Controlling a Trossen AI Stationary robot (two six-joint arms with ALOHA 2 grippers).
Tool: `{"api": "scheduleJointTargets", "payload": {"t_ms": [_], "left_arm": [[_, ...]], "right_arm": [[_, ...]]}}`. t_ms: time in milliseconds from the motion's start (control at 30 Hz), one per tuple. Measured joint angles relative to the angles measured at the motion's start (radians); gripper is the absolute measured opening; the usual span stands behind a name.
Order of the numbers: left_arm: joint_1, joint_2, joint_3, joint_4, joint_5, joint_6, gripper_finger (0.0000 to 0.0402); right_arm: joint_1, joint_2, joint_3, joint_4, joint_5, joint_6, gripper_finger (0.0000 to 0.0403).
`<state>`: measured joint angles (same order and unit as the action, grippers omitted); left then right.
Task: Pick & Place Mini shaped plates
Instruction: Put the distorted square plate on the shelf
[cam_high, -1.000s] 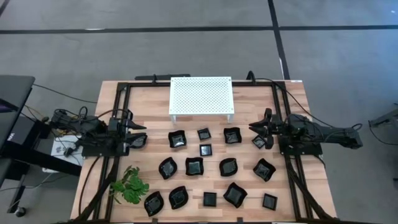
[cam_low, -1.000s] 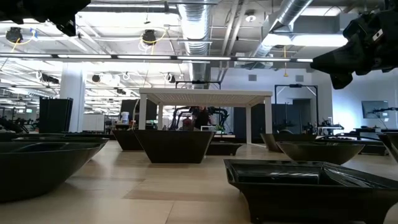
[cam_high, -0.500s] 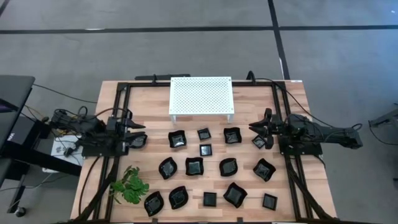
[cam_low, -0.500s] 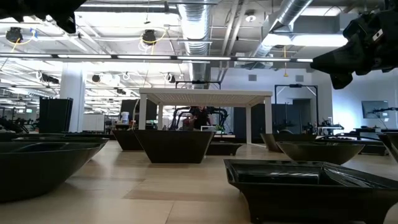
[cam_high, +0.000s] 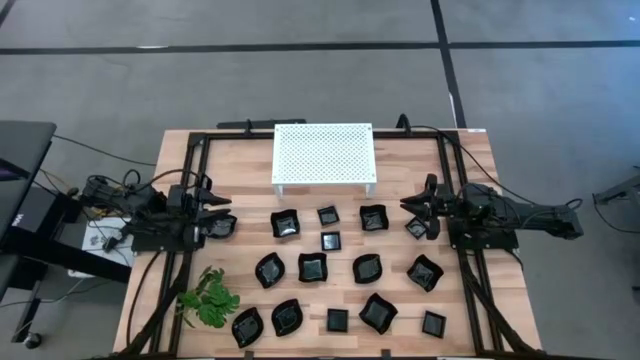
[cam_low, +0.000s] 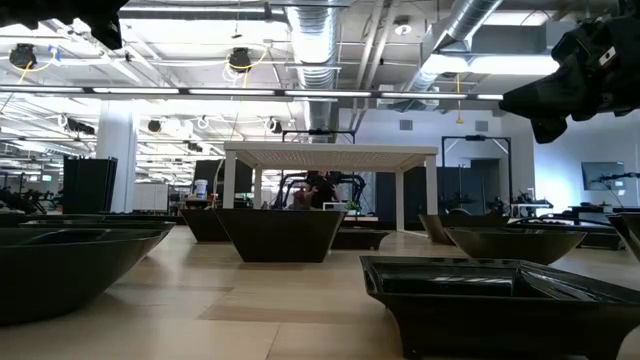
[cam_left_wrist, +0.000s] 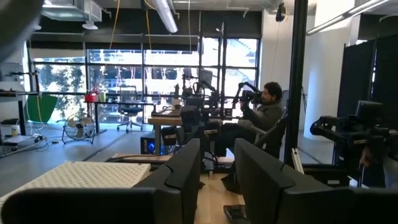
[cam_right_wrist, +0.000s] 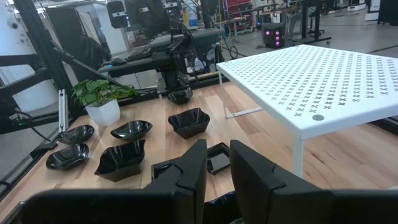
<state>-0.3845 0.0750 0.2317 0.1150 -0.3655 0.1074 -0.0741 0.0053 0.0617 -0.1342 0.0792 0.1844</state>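
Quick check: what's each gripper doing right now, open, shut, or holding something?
Left gripper: open, empty, over the table's left side.
Right gripper: open, empty, over the right side.

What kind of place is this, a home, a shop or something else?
Most likely a robotics lab or industrial workspace. Exposed ducts and pipes run across the ceiling, other robot rigs and desks stand behind, where a person sits, and a wooden table carries two mounted arms and a white perforated platform.
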Motion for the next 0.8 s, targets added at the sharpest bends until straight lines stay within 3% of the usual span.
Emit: {"api": "scheduleJointTargets", "payload": {"t_ms": [167, 367, 467, 567, 700, 800], "left_arm": [[0.000, 0.000, 0.000, 0.006, 0.000, -0.035, 0.0102], [0.000, 0.066, 0.000, 0.129, -0.034, -0.087, 0.0102], [0.000, 0.165, 0.000, 0.247, -0.034, -0.085, 0.0102], [0.000, 0.296, 0.014, 0.362, -0.043, -0.062, 0.0102], [0.000, 0.484, 0.110, 0.372, -0.118, 0.000, 0.0102], [0.000, 0.611, 0.205, 0.358, -0.139, 0.068, 0.0102]], "right_arm": [[0.000, 0.001, -0.003, 0.074, 0.040, -0.062, 0.0066], [0.000, -0.001, -0.002, 0.396, 0.118, -0.282, 0.0066], [0.000, 0.005, -0.001, 0.530, 0.138, -0.340, 0.0066], [0.000, 0.008, 0.000, 0.554, 0.165, -0.340, 0.0066], [0.000, 0.022, 0.000, 0.553, 0.234, -0.306, 0.0066], [0.000, 0.061, 0.000, 0.567, 0.222, -0.332, 0.0066]]}}
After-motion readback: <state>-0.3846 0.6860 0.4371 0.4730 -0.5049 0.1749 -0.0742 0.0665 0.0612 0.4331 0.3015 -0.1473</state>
